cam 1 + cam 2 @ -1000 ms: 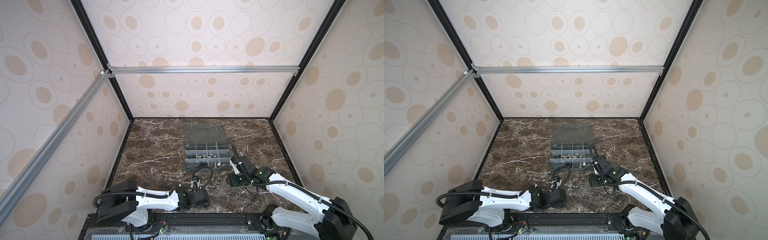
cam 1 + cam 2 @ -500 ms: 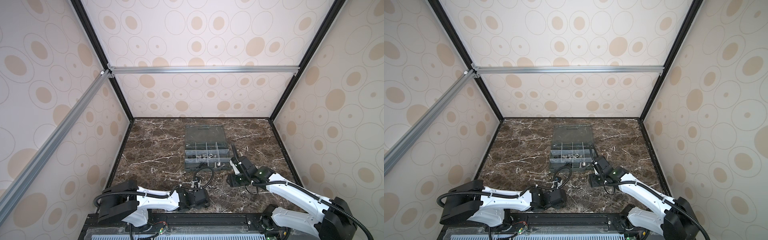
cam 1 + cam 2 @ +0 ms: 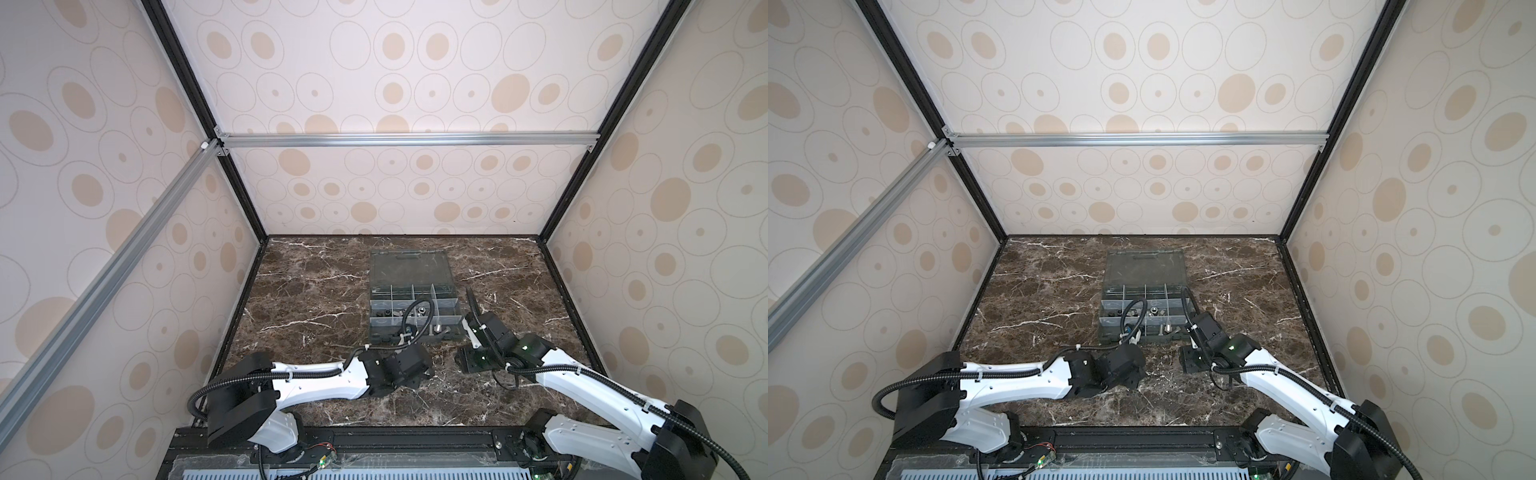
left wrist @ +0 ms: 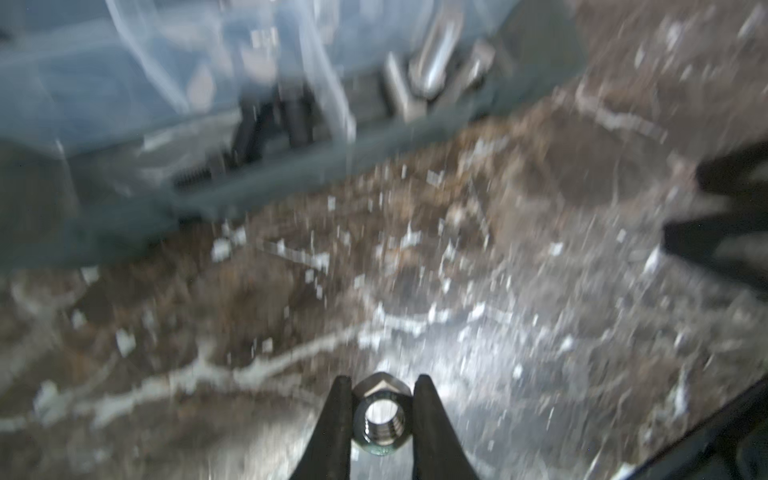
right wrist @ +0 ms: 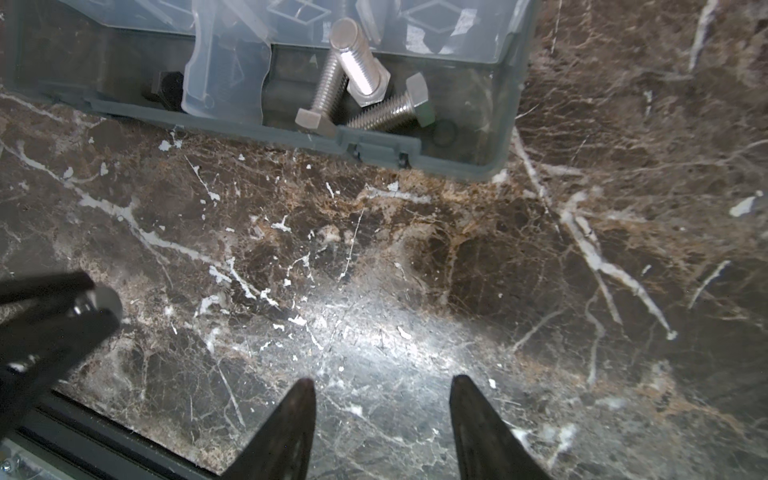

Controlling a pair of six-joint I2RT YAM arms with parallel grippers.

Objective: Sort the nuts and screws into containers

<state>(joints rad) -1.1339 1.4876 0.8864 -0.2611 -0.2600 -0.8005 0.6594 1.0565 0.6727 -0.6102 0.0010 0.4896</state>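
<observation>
Brown veined marble tabletop (image 3: 316,299), circle-patterned beige walls (image 3: 374,83)

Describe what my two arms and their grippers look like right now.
Both the left arm and right arm have white links with black joints and black corrugated cable conduit zip-tied along them. The left gripper and right gripper have slim black tapering fingers. A green light glows on the right arm.

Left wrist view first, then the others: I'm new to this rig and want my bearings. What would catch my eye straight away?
A silver nut pinched in the left pincer, over the marble table, stands out most. Next come three silver screws piled in a corner compartment of the grey organizer box. The right pincer hangs open and empty over the table in front of that box.
</observation>
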